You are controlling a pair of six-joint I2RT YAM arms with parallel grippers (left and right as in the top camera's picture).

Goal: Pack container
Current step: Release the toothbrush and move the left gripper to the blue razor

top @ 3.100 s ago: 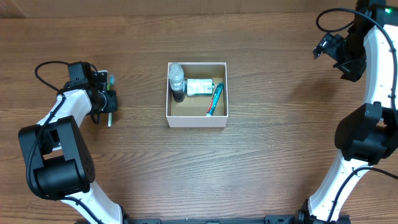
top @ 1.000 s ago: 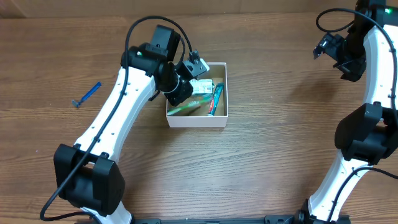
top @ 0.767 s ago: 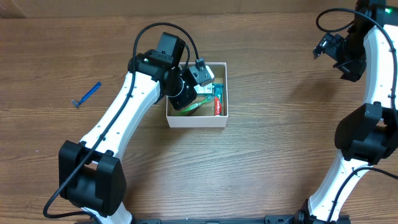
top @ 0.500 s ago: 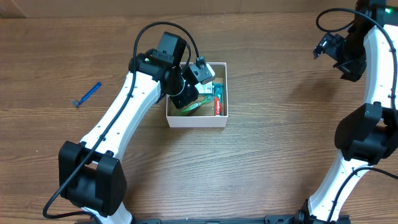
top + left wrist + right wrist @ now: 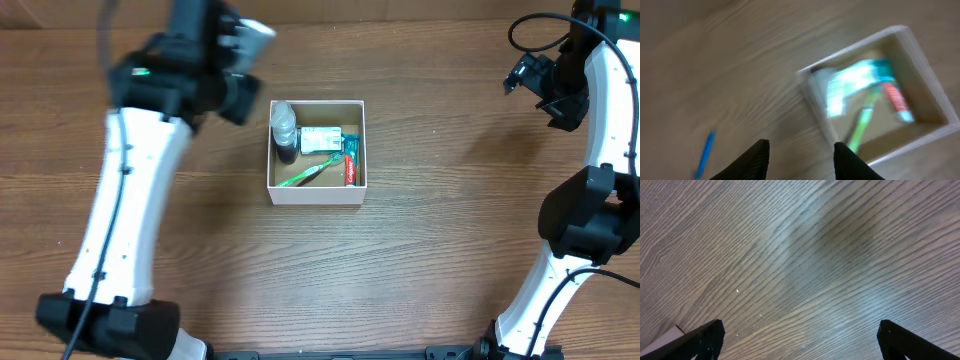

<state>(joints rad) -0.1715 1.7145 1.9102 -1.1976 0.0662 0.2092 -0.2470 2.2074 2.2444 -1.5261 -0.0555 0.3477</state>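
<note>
The left gripper [image 5: 800,150], jaws apart and empty, hangs toward the bench's far edge, left of the container [image 5: 316,194]. The right gripper [image 5: 800,330], jaws wide, hovers over bare wood at the far-right corner. The white-walled, brown-floored container sits mid-bench with open wood all round, holding a bottle [image 5: 285,128], a green toothbrush [image 5: 310,173] and a toothpaste tube [image 5: 349,168].

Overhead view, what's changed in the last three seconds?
The left gripper carried a green toothbrush from far left into the container, let go, and pulled back up and left, now open and empty. The toothpaste tube shifted to lie along the right wall. The bottle, white box, blue razor and right gripper stayed put.
</note>
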